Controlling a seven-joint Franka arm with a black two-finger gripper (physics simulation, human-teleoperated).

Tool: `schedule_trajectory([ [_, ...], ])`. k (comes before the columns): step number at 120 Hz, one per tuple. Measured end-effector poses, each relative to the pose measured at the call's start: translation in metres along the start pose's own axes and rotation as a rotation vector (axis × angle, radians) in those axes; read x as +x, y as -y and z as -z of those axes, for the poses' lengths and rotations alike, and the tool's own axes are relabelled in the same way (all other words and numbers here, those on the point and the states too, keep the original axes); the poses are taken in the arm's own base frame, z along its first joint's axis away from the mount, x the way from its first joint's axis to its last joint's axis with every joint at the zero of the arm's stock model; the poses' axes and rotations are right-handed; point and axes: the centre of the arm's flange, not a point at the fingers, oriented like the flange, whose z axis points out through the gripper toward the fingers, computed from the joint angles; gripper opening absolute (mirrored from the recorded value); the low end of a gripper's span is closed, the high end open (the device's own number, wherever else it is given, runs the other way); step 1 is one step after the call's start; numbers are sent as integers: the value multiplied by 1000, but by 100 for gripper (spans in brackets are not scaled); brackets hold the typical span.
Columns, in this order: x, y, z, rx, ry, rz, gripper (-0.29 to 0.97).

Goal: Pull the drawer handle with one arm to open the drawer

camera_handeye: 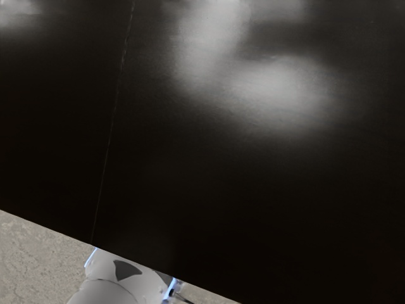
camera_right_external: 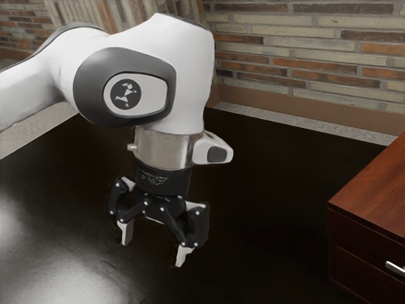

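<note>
Closest to the camera is the bulky white and grey joint of my arm (camera_right_external: 142,82), coming in from the exterior view's left and bending down to the hand (camera_right_external: 154,247). That hand hangs just above the dark glossy worktop (camera_right_external: 57,253), fingers pointing straight down and spread apart, with nothing between them. It is released and grasps nothing.

Well apart from it, toward the exterior view's right and a little nearer the camera, stands the reddish-brown drawer unit (camera_right_external: 373,202). Its front faces the exterior view's left, roughly toward my hand. On that front I see the near end of a silver drawer handle (camera_right_external: 395,268), cut off by the picture's right edge. It looks like a bar lying level along the front, though I cannot tell which drawer panel carries it.

So the move turns on this: the handle lies off to the right of my hand, on an upright face, while my fingers aim down. I judge I must travel right across bare worktop and bring the fingers around the bar, straddling its long axis, before any pull back leftward.

In the wrist view the same black worktop (camera_handeye: 253,158) spreads under me, with my own base (camera_handeye: 120,278) at its edge.

Farthest off, a brick wall (camera_right_external: 304,50) closes the scene.
</note>
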Motion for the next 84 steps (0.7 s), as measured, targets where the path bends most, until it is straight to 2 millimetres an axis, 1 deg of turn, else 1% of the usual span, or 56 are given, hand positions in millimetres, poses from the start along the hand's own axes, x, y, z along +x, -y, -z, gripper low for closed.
schedule_trajectory([
  [6,5,-6,8,-55,-69,89,68],
  [19,12,-7,27,-162,-161,269,68],
  [22,12,-8,31,-187,-169,301,68],
  [32,1,-5,49,-257,-194,404,68],
  [42,8,-8,65,-319,-195,492,68],
  [49,12,-18,67,-354,-173,527,68],
  [54,9,-30,65,-371,-163,532,68],
  [60,-1,-50,64,-395,-165,521,68],
  [64,-10,-67,63,-412,-170,506,68],
  [73,-22,-114,56,-441,-182,476,68],
  [84,-48,-159,52,-484,-200,441,68],
])
